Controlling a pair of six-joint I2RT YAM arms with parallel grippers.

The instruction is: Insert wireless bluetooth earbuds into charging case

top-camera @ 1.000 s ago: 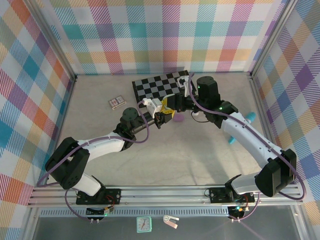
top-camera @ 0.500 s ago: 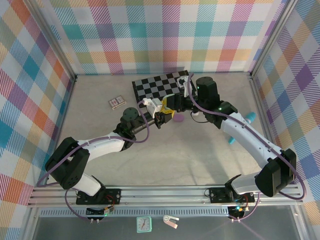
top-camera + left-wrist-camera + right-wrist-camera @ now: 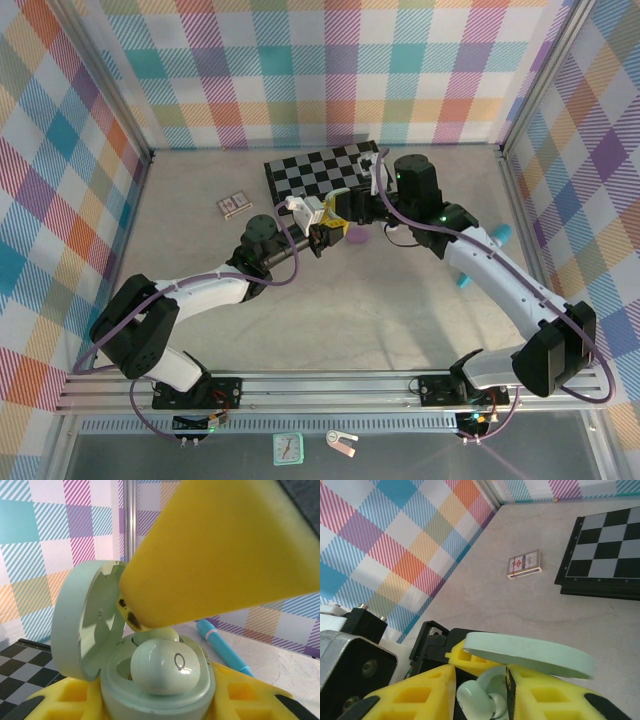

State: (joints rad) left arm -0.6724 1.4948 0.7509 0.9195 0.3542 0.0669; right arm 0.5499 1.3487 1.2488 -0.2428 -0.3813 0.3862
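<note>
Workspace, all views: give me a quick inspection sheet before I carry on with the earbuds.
Surface: beige table, flat.
Job's things: mint charging case, lid open; mint earbud resting in it; second earbud behind, under the right pincer's finger.
Clutter: chessboard, card deck, blue pen, small lilac item too small to identify.
Pincers: left pincer clamps the case; right pincer over the case, grip unclear.
Cables: purple cables along both arms.
Surroundings: plaid walls, metal frame.
</note>
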